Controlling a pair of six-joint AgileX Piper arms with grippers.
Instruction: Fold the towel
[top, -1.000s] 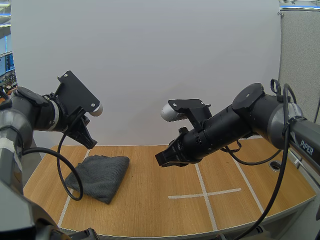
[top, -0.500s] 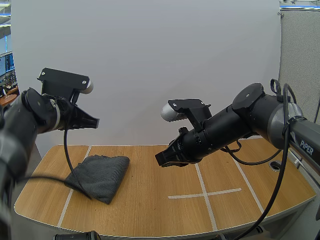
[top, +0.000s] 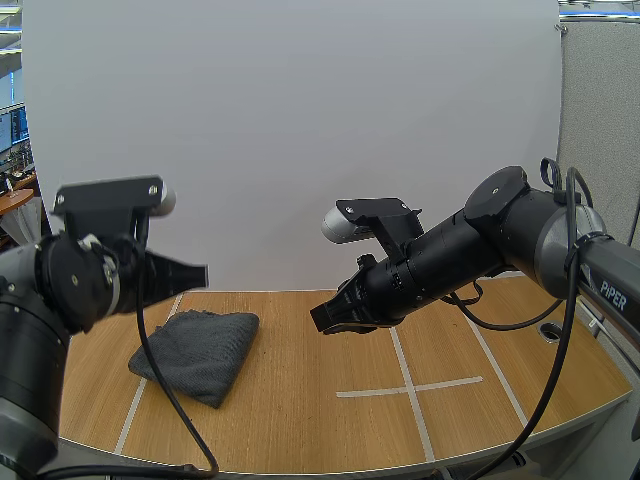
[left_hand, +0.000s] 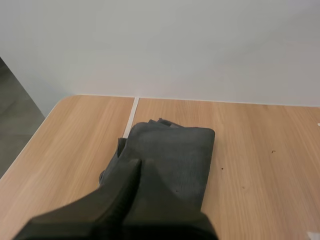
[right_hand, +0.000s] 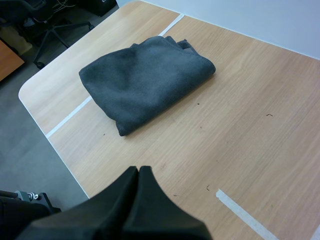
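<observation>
The grey towel (top: 200, 350) lies on the table (top: 300, 415) as a thick bundle that looks already doubled, so folding seems done or nearly so, though I cannot tell if its layers square up. The left gripper (top: 192, 277) hangs above the towel and the right gripper (top: 322, 318) is raised beside it, both with fingers pressed together on nothing. Any further fold calls for opening the fingers at a corner; the table's edge runs near the towel's outer side, with bare wood towards the right gripper.
</observation>
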